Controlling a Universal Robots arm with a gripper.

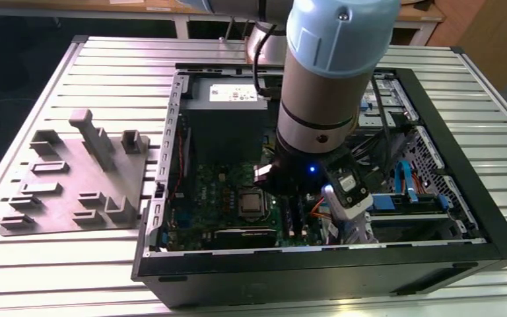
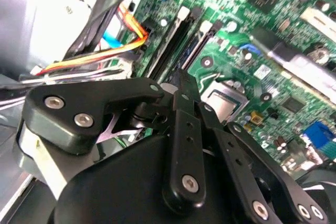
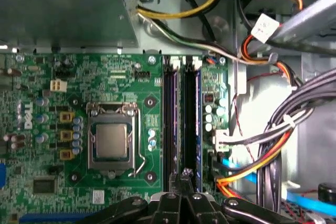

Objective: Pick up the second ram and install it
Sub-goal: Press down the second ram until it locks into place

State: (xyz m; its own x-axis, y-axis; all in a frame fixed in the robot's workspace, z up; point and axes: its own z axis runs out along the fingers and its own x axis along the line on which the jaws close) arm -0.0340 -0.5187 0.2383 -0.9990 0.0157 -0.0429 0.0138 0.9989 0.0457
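The open computer case (image 1: 161, 165) lies on the slatted table, and my arm reaches down into it over the green motherboard (image 3: 105, 72). The memory slots (image 3: 170, 124) run side by side beside the processor socket (image 3: 111, 140). A thin blue-edged stick, the second ram (image 3: 198, 119), stands edge-on in the outer slot; it is also in the second wrist view (image 2: 202, 43). My gripper (image 3: 184, 174) is shut, fingertips together with nothing between them, just over the slots' near end. In the second wrist view the gripper (image 2: 181, 80) points at the same slots.
A grey fixture plate (image 1: 77, 178) with raised holders lies on the table at the exterior view's left. The grey power-supply box (image 1: 222, 99) fills the case's far left corner. Orange, yellow and red cables (image 3: 262, 166) and a blue flat cable (image 1: 403, 178) crowd the side beyond the slots.
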